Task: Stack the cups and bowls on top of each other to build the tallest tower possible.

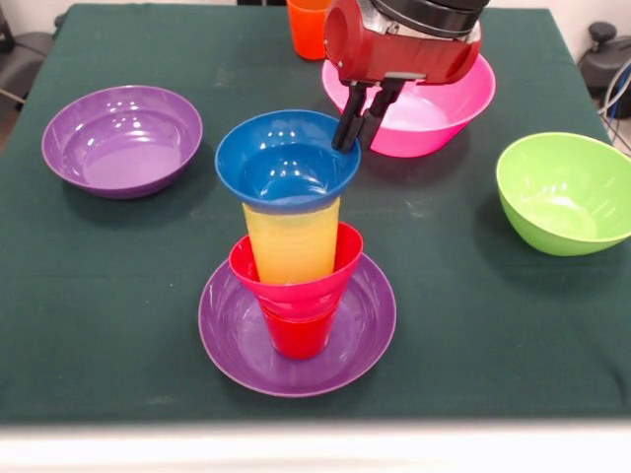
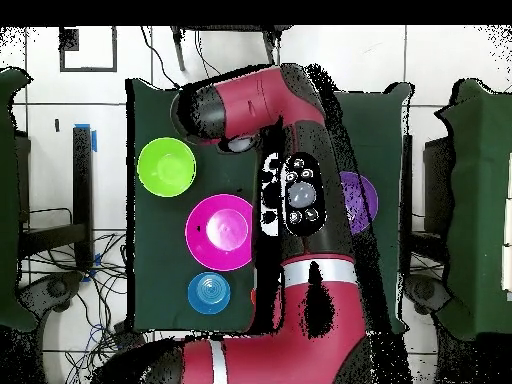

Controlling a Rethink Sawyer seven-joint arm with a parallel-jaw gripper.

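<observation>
Glossy red arm, black joints, slim black pincer.

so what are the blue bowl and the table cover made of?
Blue bowl: looks like glossy moulded plastic, with bright highlights and faint rings inside. Table cover: probably dark green cloth, matte, with light creases and specks. Neither is certain from looks alone.

Orange cup cut off by top edge in front view, right side behind gripper housing. Arm above gripper cut off by same edge. Part of pink bowl rim hidden behind red housing. Red cup mostly hidden inside crimson bowl; only bottom shows. Lower part of yellow cup hidden in same bowl. In overhead view, tower hidden under arm, purple bowl half covered, gripper fingers not seen.
</observation>
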